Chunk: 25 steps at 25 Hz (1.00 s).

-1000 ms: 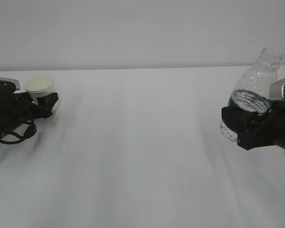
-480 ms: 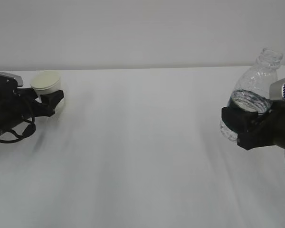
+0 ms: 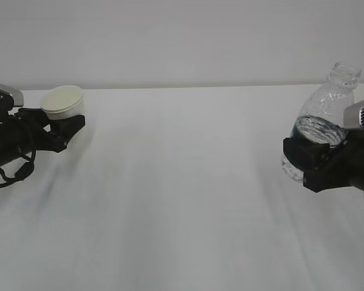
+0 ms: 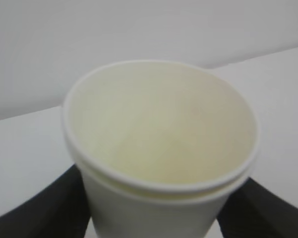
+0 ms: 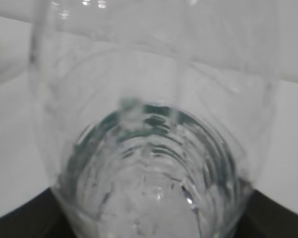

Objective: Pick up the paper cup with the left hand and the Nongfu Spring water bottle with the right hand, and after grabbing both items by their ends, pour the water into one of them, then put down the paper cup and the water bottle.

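The white paper cup (image 3: pixel 63 101) hangs a little above the table at far left, upright, cream inside facing up. My left gripper (image 3: pixel 65 123) is shut on its lower wall. In the left wrist view the cup (image 4: pixel 159 124) fills the frame, with a black finger (image 4: pixel 37 210) on each side of it. At far right the clear Nongfu Spring water bottle (image 3: pixel 329 100) leans slightly, its open neck on top, held off the table. My right gripper (image 3: pixel 311 156) is shut on its lower half below the dark water surface (image 3: pixel 318 129). The bottle (image 5: pixel 154 163) fills the right wrist view. I can tell the water from the clear plastic.
The white table (image 3: pixel 182 194) stretches between the two arms, with a plain pale wall (image 3: pixel 182 42) behind its far edge. Nothing else shows on it.
My left gripper has carried the cup a little rightward and upward. The right gripper and the bottle have stayed in place.
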Each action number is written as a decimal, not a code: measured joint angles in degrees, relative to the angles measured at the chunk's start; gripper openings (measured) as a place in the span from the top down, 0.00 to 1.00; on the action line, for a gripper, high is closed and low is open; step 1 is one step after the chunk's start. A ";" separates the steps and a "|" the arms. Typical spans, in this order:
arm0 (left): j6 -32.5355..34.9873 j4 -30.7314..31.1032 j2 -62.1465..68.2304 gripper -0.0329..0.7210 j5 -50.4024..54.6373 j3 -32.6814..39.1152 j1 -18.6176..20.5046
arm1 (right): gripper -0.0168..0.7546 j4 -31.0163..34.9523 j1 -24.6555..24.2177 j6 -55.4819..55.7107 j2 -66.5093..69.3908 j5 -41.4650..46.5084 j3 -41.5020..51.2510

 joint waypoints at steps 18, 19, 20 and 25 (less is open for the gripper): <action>-9.28 18.38 -0.99 0.28 0.00 0.80 -4.85 | 0.39 -0.97 0.00 0.00 0.00 1.85 0.00; -9.37 18.38 -0.99 0.28 0.00 0.80 -5.74 | 0.39 -1.10 0.00 0.00 0.00 1.85 0.00; -9.37 18.38 -0.99 0.28 0.00 0.80 -6.49 | 0.39 -1.24 0.00 0.00 0.00 1.95 0.00; -9.42 17.53 -0.99 0.28 -0.02 0.80 -10.65 | 0.39 -1.91 0.00 0.00 0.00 1.95 0.00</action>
